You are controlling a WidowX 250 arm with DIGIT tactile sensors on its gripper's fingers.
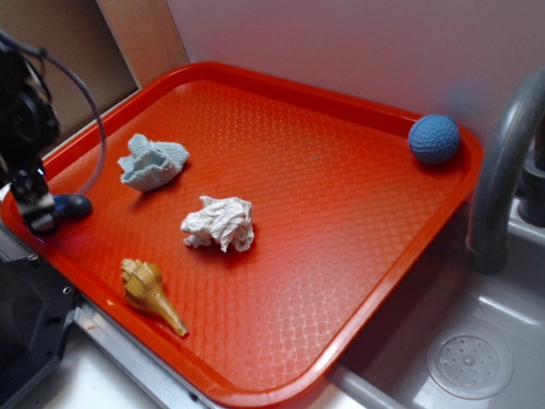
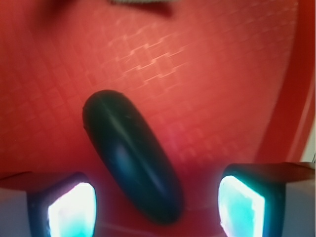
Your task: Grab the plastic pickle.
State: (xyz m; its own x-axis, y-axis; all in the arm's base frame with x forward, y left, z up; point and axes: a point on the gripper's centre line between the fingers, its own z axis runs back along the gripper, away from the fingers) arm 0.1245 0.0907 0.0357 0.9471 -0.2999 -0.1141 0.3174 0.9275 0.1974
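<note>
Black robot arm at the frame's left edge, wrist pointing down, gripper (image 2: 157, 205) low, jaws spread wide, two fingertips (image 2: 71, 210) apart, nothing clamped between them

Tray (image 1: 358, 281): red, textured, rounded corners; one side overhangs the sink.
Knitted ball (image 1: 433, 139): blue, round, in the far right corner of the tray, touching the rim.
Cloth (image 1: 152, 161): pale blue, bunched, left part of the tray.
Paper wad (image 1: 220, 223): white, crumpled, near tray centre.
Seashell (image 1: 150, 293): tan, ridged, pointed tip toward the near edge.
Sink (image 1: 477, 358): grey, with round drain.
Faucet (image 1: 502, 170): grey, curved.
</note>
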